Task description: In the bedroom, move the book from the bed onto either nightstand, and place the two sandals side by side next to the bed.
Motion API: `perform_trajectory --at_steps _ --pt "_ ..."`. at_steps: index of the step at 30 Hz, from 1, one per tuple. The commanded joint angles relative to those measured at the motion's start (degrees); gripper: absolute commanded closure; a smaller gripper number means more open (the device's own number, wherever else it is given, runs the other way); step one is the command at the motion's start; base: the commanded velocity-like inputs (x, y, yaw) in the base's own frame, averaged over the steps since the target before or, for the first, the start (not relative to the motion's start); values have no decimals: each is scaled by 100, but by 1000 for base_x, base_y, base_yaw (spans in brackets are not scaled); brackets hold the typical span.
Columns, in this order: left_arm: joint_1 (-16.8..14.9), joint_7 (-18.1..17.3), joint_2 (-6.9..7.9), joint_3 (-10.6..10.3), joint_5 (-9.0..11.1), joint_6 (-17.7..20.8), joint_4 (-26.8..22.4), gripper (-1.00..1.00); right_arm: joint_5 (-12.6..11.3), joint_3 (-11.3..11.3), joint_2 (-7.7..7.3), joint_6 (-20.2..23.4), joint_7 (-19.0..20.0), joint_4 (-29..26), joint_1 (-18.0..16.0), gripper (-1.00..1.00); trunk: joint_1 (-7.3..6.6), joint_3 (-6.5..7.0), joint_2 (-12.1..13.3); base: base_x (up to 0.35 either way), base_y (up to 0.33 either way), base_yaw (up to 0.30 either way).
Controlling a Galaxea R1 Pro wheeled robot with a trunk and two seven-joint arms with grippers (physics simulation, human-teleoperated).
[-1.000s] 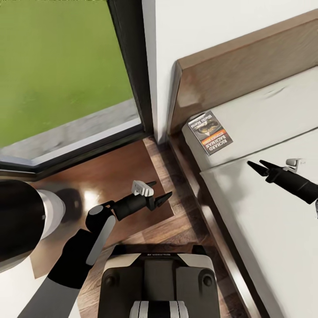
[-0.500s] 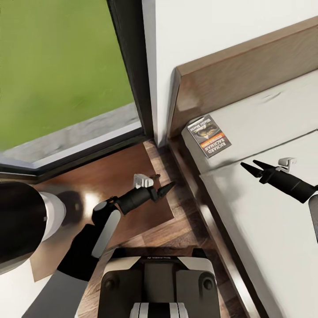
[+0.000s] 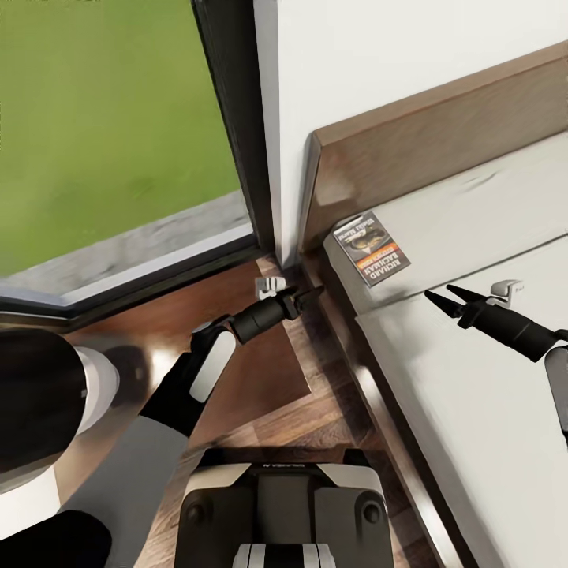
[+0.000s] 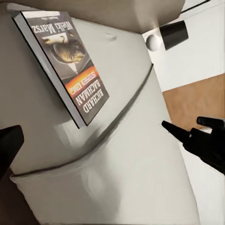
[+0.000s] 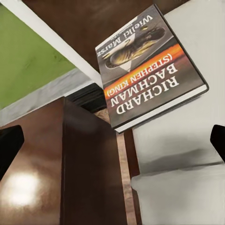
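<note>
Head view: the book (image 3: 371,248) flat on the grey mattress of the bed (image 3: 473,379) at the corner by the headboard (image 3: 426,150), the nightstand (image 3: 197,331) on the plank floor between bed and window. Left gripper (image 3: 309,296) over the nightstand's far corner just beside the bed's edge, fingers parted and empty; right gripper (image 3: 440,294) above the mattress near the book, fingers slightly spread, holding nothing. Right wrist view: the book (image 5: 149,68) cover up, the nightstand (image 5: 61,164) just beside the bed.
</note>
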Motion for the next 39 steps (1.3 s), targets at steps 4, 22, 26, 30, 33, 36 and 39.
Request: perform_trajectory --at_steps 4,22,26,30,33,36,39 --pt "-22 -52 -19 2 75 -106 341 -100 -36 -3 -1 37 7 2 -2 -100 1 27 -2 0 0 0" --pt "-132 -937 30 95 68 -444 1129 -100 -36 -38 -26 27 7 10 -2 -100 1 99 -2 0 0 0" --pt "-139 -943 31 96 67 -531 1101 -100 -33 -34 -23 21 0 18 -2 -100 1 99 -2 0 0 0" --pt "-141 -949 51 152 78 -651 1074 -100 -28 -35 -18 17 -3 21 -2 -100 1 100 -2 0 0 -4" --pt "-141 -960 58 348 97 -674 1073 -100 -27 -41 -21 18 -2 20 -2 -100 1 100 -2 0 0 -68" --pt "-141 -1056 64 535 103 -680 1096 -100 -27 -45 -25 18 -2 20 -2 -100 1 100 -2 0 0 -100" --pt "-200 -1115 68 684 99 -661 1163 -100 -27 -43 -22 17 -2 20 -2 -100 1 100 -2 0 0 -44"
